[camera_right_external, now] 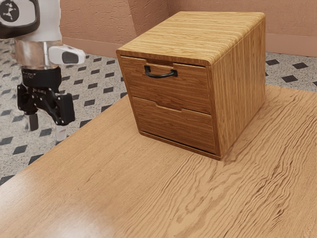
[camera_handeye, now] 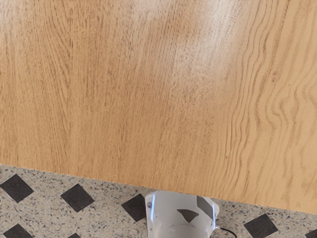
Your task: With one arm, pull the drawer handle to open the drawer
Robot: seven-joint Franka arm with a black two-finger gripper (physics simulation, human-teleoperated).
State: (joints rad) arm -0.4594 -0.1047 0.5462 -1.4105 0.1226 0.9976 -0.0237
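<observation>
A wooden cabinet (camera_right_external: 198, 74) with two drawers stands on the table, toward the exterior view's right. The upper drawer (camera_right_external: 168, 87) carries a black handle (camera_right_external: 160, 73) near its top edge, and its front looks flush with the cabinet. The lower drawer (camera_right_external: 173, 124) has no handle, just a notch in its top edge. My gripper (camera_right_external: 47, 128) hangs at the exterior view's left, over the table's edge, far from the handle and lower than it. Its fingers (camera_right_external: 33, 121) point down and stand apart, with nothing between them.
The wooden table (camera_right_external: 163, 193) spreads wide in front of the cabinet. In the wrist view the table top (camera_handeye: 148, 84) lies under my hand, with its edge, the tiled floor (camera_handeye: 44, 208) and the arm's white base (camera_handeye: 181, 218) beyond it.
</observation>
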